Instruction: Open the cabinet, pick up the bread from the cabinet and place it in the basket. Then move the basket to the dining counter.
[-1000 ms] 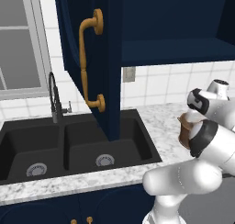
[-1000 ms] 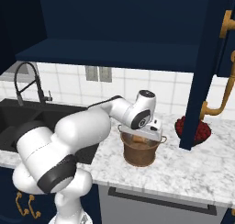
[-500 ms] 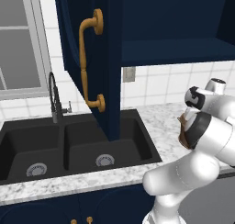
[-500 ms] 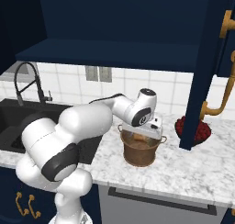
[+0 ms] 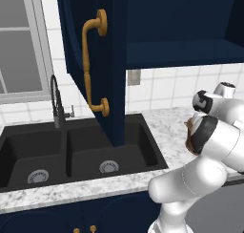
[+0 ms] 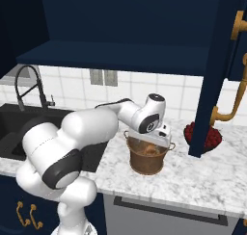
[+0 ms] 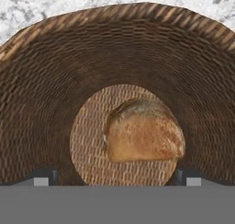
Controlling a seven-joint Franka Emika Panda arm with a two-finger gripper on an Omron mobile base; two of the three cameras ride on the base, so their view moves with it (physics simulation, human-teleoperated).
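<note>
Since a second ago the arm has barely moved while the end effector stayed over the basket, fingers spread wide, empty. Directly below it, the bread rests on the basket's floor. Best lift straight up, clearing the rim before regripping.

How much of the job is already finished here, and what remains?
Done: the cabinet door stands open, and the bread lies on the floor of the basket. In hand: the tool is open just above the bread, holding nothing. Left: grip the basket, which sits on the sink-side counter, and carry it to the dining counter.
</note>
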